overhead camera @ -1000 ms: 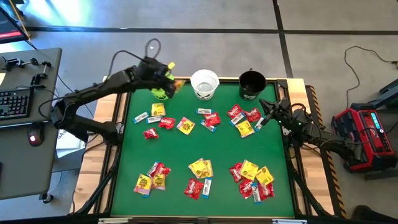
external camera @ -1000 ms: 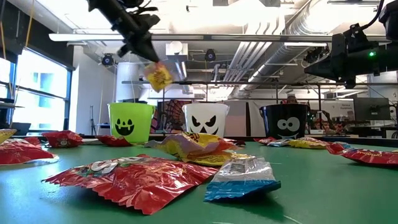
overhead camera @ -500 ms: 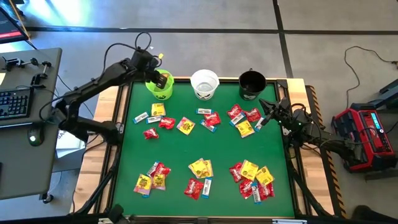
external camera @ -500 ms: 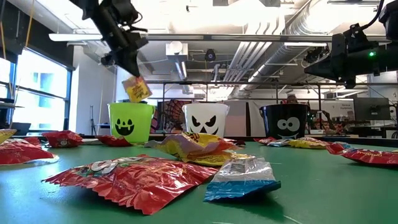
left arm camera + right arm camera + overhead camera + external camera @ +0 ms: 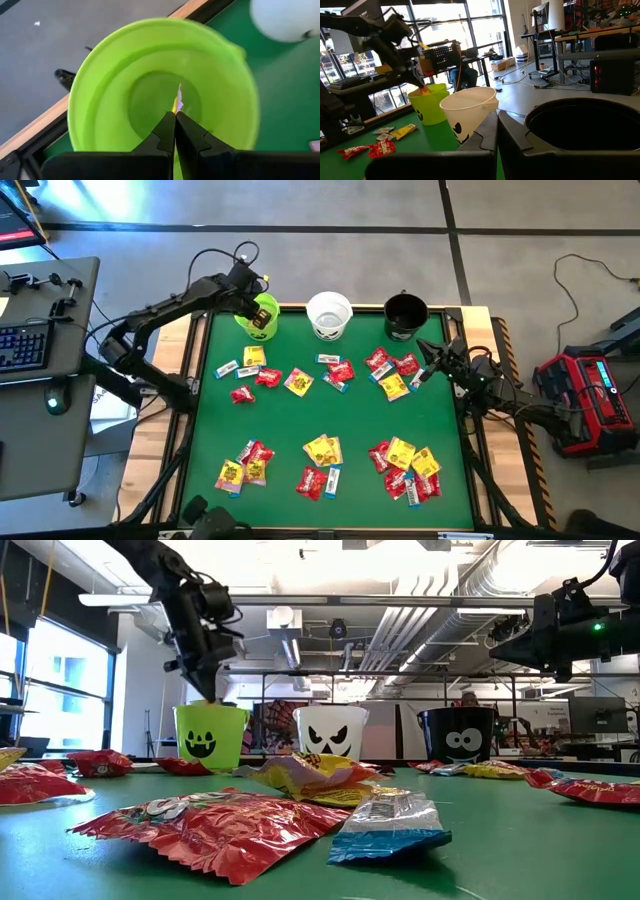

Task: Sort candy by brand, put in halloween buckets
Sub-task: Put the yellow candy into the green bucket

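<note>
My left gripper points down into the lime green bucket, shut on a yellow packet. The white bucket and the black bucket stand beside it along the far edge. Yellow packets, red packets and blue-and-white bars lie in clusters on the green mat. My right gripper waits shut above the mat's right side, holding nothing. My left gripper pinches the yellow packet's upper edge between its two fingertips, coming from above and pointing down. The packet hangs edge-on below the fingers, inside the green bucket. The bucket's wall hides it in the low view.
A candy cluster lies just beside the right gripper. More clusters lie near the near edge. A wooden rim borders the mat. A desk with a keyboard stands to the left, and red equipment to the right.
My left gripper has carried the yellow packet leftward over the green bucket and come down, so the packet has dropped from well above the rim to inside the bucket. It has stayed shut on the packet.
</note>
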### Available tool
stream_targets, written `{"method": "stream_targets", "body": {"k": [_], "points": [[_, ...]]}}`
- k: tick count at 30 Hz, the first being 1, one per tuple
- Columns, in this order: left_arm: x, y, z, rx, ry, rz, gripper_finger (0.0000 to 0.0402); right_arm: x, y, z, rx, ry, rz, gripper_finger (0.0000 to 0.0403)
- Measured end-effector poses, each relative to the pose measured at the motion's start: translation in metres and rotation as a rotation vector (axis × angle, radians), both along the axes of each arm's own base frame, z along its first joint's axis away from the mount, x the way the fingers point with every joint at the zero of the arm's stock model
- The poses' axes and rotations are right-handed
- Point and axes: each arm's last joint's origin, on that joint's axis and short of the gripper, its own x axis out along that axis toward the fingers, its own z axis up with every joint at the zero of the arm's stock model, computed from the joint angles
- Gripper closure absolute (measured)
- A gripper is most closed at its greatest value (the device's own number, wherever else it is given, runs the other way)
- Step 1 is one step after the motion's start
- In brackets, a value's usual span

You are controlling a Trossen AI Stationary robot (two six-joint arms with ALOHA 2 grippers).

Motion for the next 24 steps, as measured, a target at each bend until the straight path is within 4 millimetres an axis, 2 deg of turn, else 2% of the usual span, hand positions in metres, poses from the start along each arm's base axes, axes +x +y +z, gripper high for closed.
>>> {"method": "stream_targets", "body": {"k": [10,24], "points": [[0.000,0.008,-0.013,-0.023,0.047,-0.003,0.0401,0.000,0.000,0.000,0.000,0.000,0.000,0.0403],[0.001,0.011,-0.020,-0.056,0.054,-0.025,0.0401,0.000,0.000,0.000,0.000,0.000,0.000,0.0403]]}}
